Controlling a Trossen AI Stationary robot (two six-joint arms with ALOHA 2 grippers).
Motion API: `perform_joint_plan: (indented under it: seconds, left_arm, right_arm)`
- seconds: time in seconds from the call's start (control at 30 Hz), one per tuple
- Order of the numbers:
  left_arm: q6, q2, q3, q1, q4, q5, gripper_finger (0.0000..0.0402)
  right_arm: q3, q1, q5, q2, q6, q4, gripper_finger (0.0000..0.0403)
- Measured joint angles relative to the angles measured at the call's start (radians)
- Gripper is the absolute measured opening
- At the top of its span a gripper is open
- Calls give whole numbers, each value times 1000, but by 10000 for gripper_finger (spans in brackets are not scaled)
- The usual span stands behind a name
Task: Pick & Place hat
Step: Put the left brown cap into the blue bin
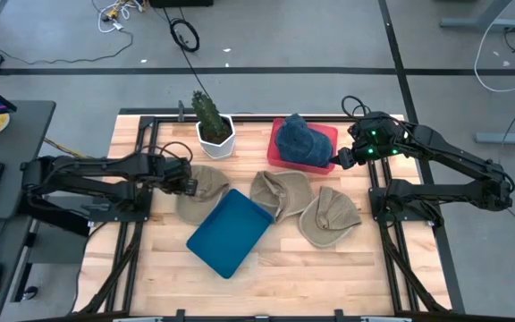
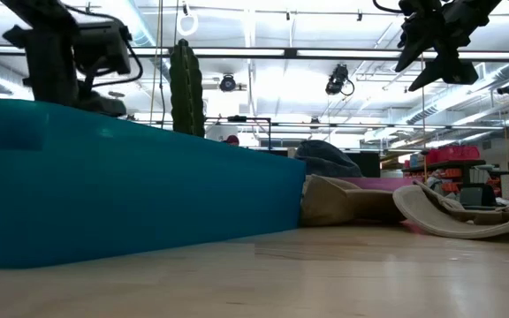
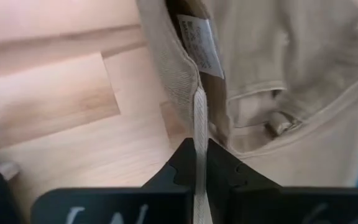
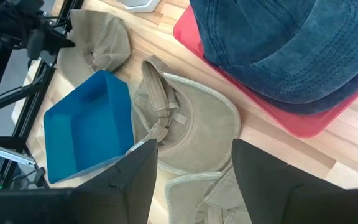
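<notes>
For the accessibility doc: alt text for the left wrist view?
The left gripper is shut on the edge of a tan hat, pinching its fabric rim between two dark fingers. The hat's white inner label shows, with the wooden table beside it.

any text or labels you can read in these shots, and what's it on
None can be read.
Sewn-in tag inside the tan hat: printed lines, too blurred to read.
White marks on the left end effector: cut off, unreadable.
Blue bin, red tray, blue hat: no lettering visible.
</notes>
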Motion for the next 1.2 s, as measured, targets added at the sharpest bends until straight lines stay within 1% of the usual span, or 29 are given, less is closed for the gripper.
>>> perform_joint_plan:
  seconds: [0.1,0.27,0.47,0.63,0.83,0.93,1.03,1.2]
  left_arm:
    - [38,-20,52,-1,-91,-26,13]
    - [86,-70,156,0,-250,-113,13]
    - [198,-140,316,-8,-322,-125,13]
    - [221,-181,474,-35,-352,-206,13]
    - [321,-194,634,-68,-345,-248,13]
    - [384,-195,685,-86,-295,-273,13]
    - [484,-194,717,-105,-215,-301,13]
    - [730,-193,720,-142,-6,-306,13]
  right_arm:
    - [0,0,0,0,0,0,210]
    - [0,0,0,0,-3,0,210]
    - [0,0,0,0,-16,0,210]
    - [0,0,0,0,-16,0,210]
    - [0,0,0,0,-16,0,210]
    - [0,0,0,0,-15,1,210]
    - [-1,0,-1,0,-6,12,210]
    - [-1,0,-2,0,3,43,210]
